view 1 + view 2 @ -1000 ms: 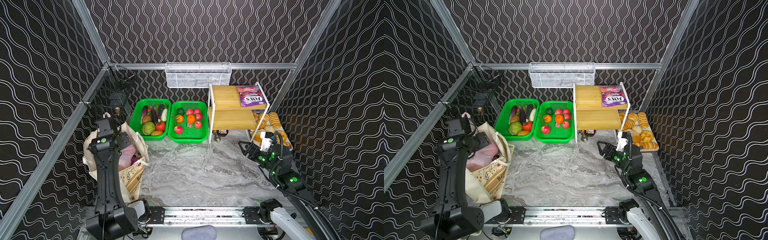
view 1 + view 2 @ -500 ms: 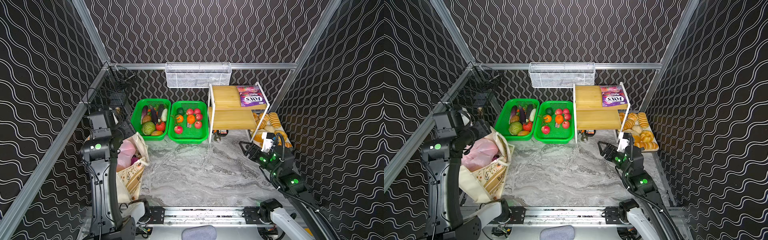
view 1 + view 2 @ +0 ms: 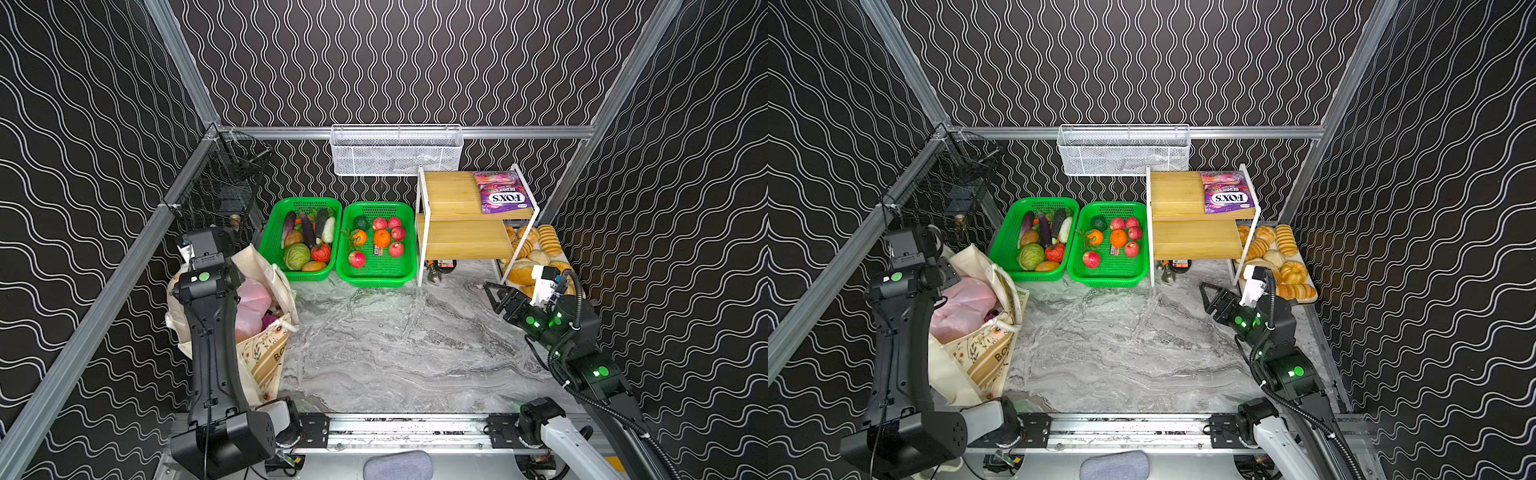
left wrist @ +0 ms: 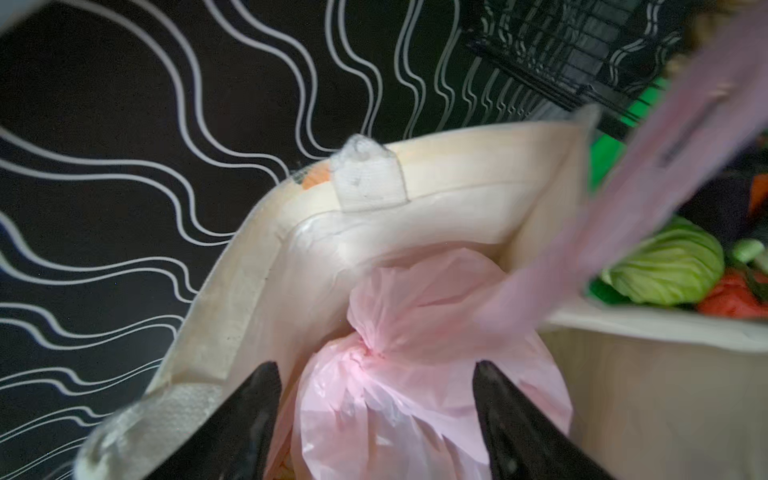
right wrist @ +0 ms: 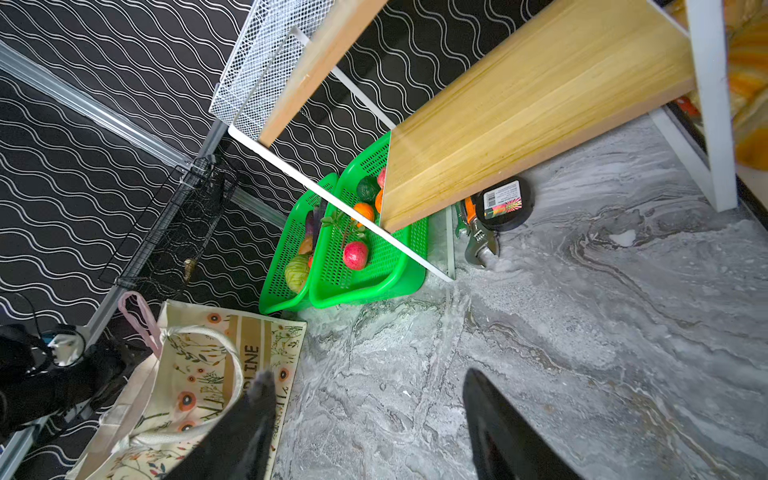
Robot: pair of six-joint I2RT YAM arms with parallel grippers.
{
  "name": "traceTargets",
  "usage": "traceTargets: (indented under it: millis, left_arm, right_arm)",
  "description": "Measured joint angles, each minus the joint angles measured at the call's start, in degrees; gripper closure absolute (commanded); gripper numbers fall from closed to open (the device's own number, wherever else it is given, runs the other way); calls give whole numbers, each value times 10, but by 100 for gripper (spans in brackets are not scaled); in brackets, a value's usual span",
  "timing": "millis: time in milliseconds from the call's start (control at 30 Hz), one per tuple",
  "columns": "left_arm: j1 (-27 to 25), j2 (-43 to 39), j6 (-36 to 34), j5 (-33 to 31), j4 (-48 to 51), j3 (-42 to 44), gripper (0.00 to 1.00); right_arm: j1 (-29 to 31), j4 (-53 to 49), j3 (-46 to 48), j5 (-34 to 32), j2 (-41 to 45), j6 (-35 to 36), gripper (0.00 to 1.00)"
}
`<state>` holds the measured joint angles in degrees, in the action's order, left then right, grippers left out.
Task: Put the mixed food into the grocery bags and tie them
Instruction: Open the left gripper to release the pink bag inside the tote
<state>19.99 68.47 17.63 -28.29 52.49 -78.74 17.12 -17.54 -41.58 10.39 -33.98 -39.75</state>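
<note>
A pale-pink plastic bag (image 4: 415,374), knotted at its neck, sits inside the cream floral tote (image 3: 266,353) at the left in both top views. What the pink bag (image 3: 963,307) holds is hidden. My left gripper (image 4: 374,365) hovers open just above it, its fingers wide apart on either side of the knot. A blurred pink handle strip (image 4: 665,166) crosses the left wrist view. Red apples (image 3: 398,233) and an orange (image 3: 381,238) lie in a green basket. My right gripper (image 3: 496,295) stands open and empty over the marble tabletop at the right.
Two green baskets (image 3: 376,276) of produce stand at the back, beside a wooden shelf (image 3: 461,241) carrying a purple FOX'S packet (image 3: 500,197). Bread rolls (image 3: 536,249) lie at the right. A tin (image 5: 503,203) and a wrench (image 5: 478,245) sit under the shelf. Wire baskets (image 3: 395,151) hang on the walls.
My left arm lifted and swung toward the left wall, then came back over the tote. The right arm has shifted slightly to the right and toward the front.
</note>
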Motion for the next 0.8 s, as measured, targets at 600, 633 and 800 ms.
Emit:
traceTargets:
  millis: [600, 633, 800]
  left_arm:
    - [18, 20, 5, 204, -101, 172, 69]
    - [18, 24, 6, 209, -100, 178, 69]
    - [18, 33, 12, 210, -85, 176, 53]
  right_arm:
    - [0, -5, 14, 1, -38, 16, 27]
    - [0, -5, 14, 1, -39, 16, 28]
    - [0, -5, 14, 1, -37, 16, 27]
